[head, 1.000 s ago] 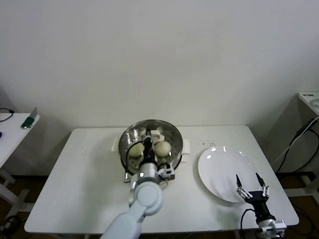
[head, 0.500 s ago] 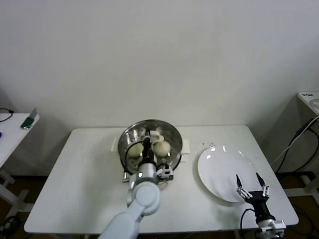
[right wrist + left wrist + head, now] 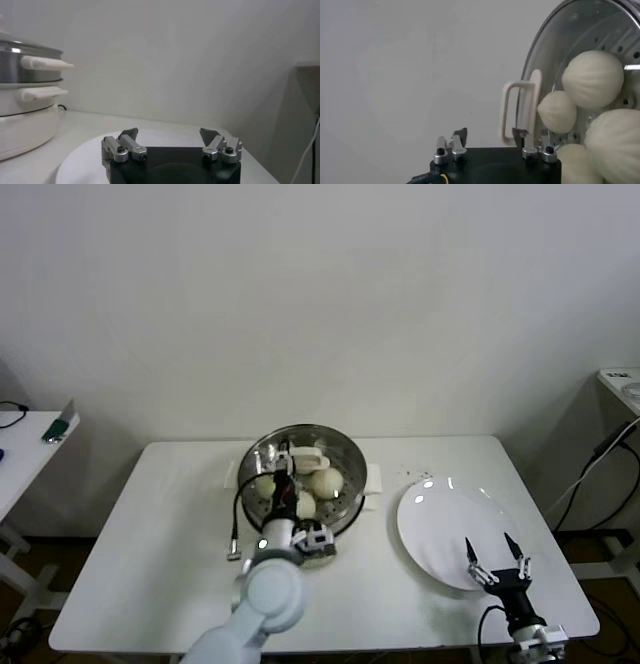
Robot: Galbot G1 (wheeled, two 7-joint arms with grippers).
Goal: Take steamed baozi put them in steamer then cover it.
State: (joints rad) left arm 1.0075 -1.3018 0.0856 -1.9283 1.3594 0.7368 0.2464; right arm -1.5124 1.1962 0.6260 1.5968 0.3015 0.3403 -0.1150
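Jaws of the left gripper [image 3: 490, 137] stand parted beside the glass cover's handle [image 3: 520, 112], grasping nothing; the cover [image 3: 300, 469] sits over the steamer [image 3: 350, 484] with baozi [image 3: 592, 80] inside. Lifting away, a finger could catch that handle and tip the lid off. Right gripper [image 3: 497, 565] hangs spread and empty over the white plate [image 3: 440, 519].

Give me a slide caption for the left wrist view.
Left claw open beside the lidded steamer, four baozi visible through the glass cover with its cream handle.

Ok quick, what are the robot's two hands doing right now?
Left gripper: open, holding nothing, beside the lid handle over the steamer.
Right gripper: open, empty, at the white plate.
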